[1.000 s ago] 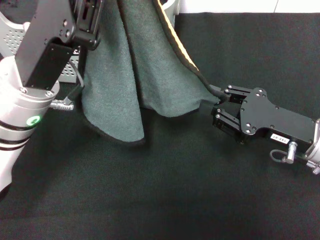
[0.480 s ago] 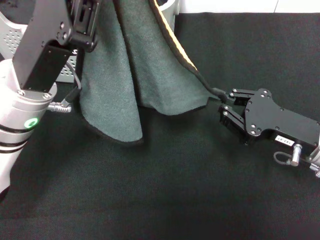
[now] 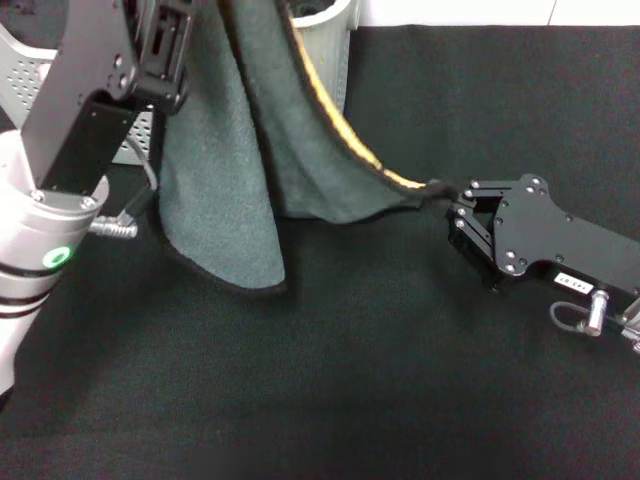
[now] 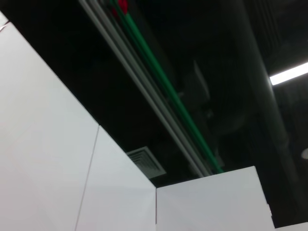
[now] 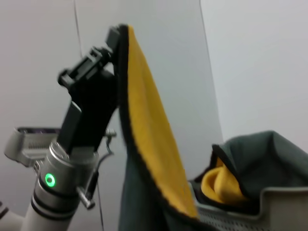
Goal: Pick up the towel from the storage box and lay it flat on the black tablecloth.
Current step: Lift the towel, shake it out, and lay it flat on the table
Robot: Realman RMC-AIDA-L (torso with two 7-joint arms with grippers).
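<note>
The grey-green towel (image 3: 230,170) hangs in folds from my left gripper (image 5: 113,39), which is raised high at the left and shut on the towel's top corner. In the right wrist view the towel's yellow reverse (image 5: 154,159) faces the camera. My right gripper (image 3: 456,200) is low over the black tablecloth (image 3: 350,380), to the right of the towel, and is shut on a lower corner. The black-bordered edge runs taut from there up to the left. The light grey storage box (image 3: 335,40) stands behind the towel. The towel's lowest fold touches the tablecloth.
The storage box's perforated side shows at the far left behind my left arm. In the storage box (image 5: 269,207) lies another bunched grey-green and yellow cloth (image 5: 240,163). The left wrist view shows only ceiling and wall panels.
My right gripper has moved right and slightly back with the towel's corner. That stretched the edge and turned out its yellow underside. The left arm has shifted slightly left.
</note>
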